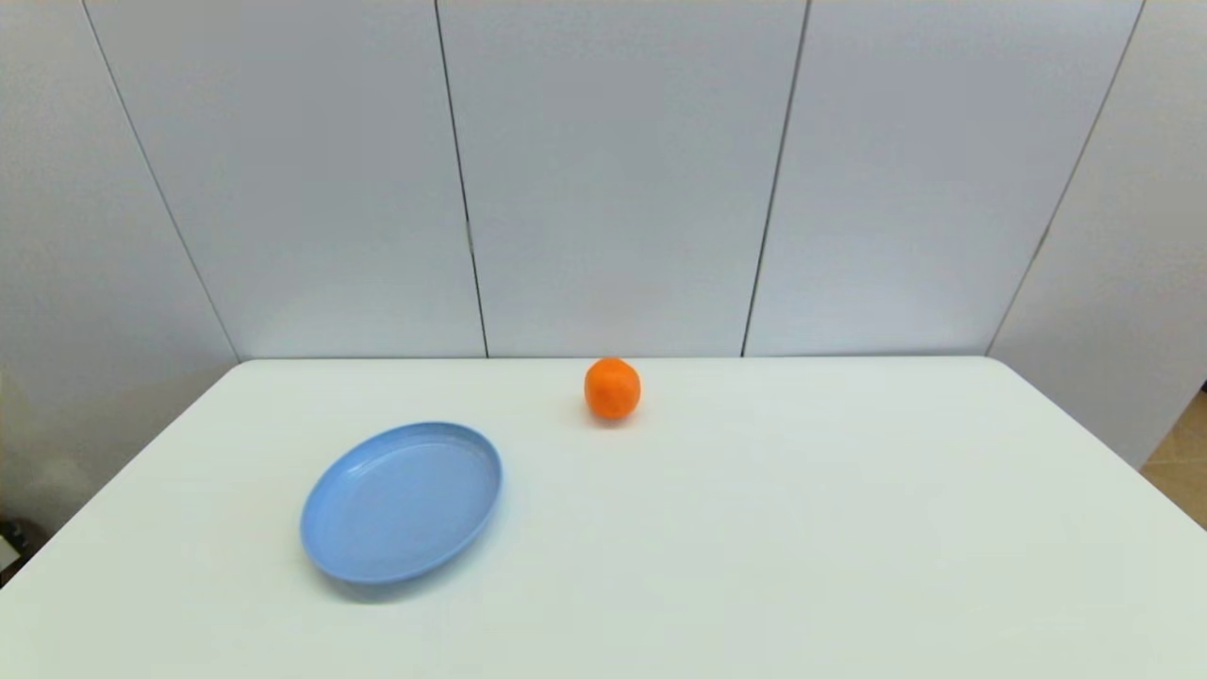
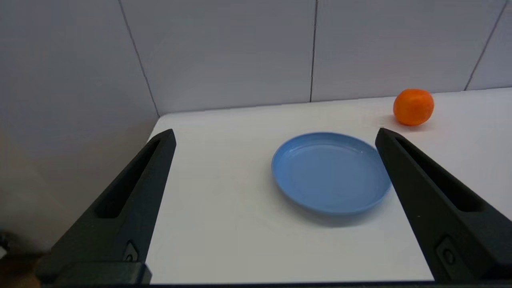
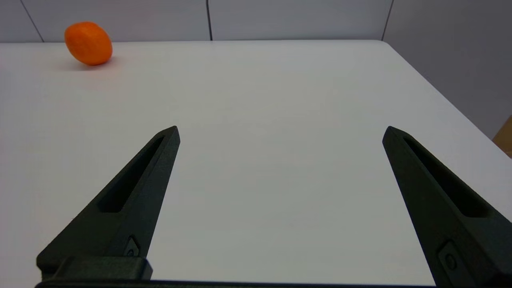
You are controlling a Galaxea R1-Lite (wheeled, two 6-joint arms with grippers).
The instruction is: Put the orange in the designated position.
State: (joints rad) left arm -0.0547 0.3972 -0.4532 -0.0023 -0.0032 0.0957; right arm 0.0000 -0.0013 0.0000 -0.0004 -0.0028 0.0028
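Observation:
The orange (image 1: 612, 388) sits on the white table near its far edge, about mid-width; it also shows as the orange (image 2: 413, 107) and the orange (image 3: 88, 43) in the two wrist views. A blue plate (image 1: 402, 500) lies empty to its front left, seen too as the plate (image 2: 331, 172). Neither arm reaches into the head view. My left gripper (image 2: 274, 134) is open, held back from the table's near edge, with the plate ahead of it. My right gripper (image 3: 282, 131) is open over the table's near right part, far from the orange.
A pale panelled wall (image 1: 622, 170) rises right behind the table's far edge, close behind the orange. The table's right edge (image 3: 440, 92) drops off to the floor. Bare white tabletop (image 1: 849, 528) fills the right half.

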